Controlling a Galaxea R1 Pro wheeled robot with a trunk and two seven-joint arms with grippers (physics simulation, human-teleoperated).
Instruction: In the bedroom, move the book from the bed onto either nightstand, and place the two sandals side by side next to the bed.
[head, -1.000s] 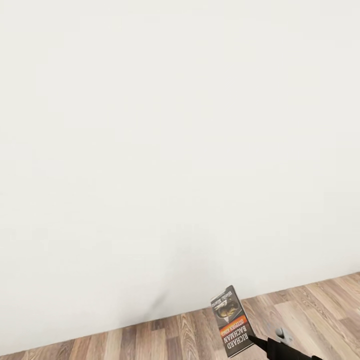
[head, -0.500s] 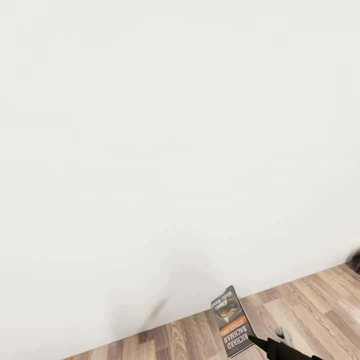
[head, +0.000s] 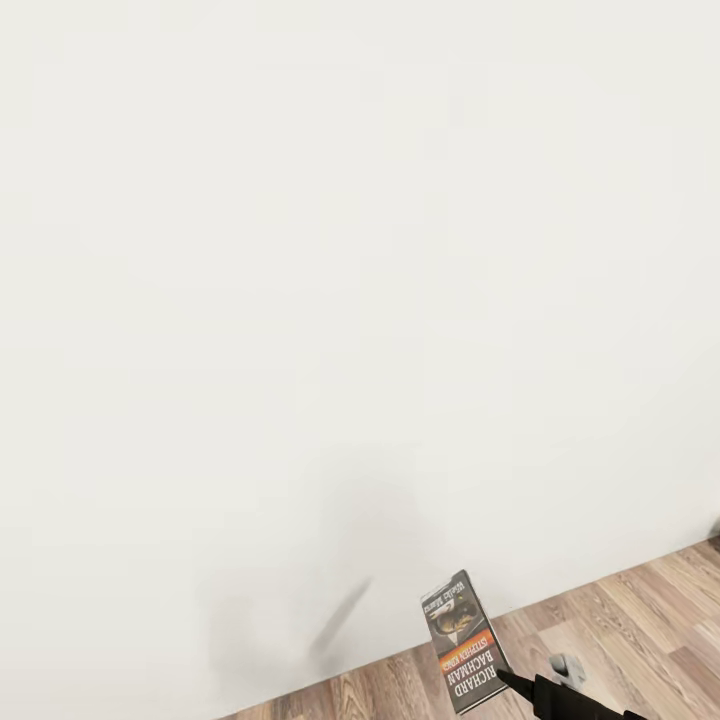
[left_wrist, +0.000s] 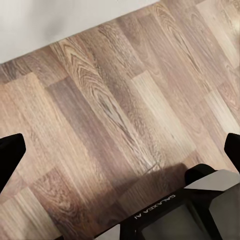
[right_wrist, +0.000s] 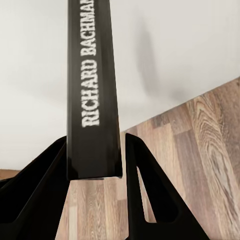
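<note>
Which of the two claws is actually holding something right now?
The right gripper: its two black fingers squeeze the book by its spine, holding it up before the white wall. The left gripper is spread wide over bare wood floor, holding nothing.

A plain white wall (head: 330, 250) takes up most of the head view, meeting a brown wood-plank floor (head: 640, 620) along a slanting line. A soft grey shadow (head: 340, 610) lies low on the wall. The planks show strong grain. Lighting seems even and diffuse.
</note>
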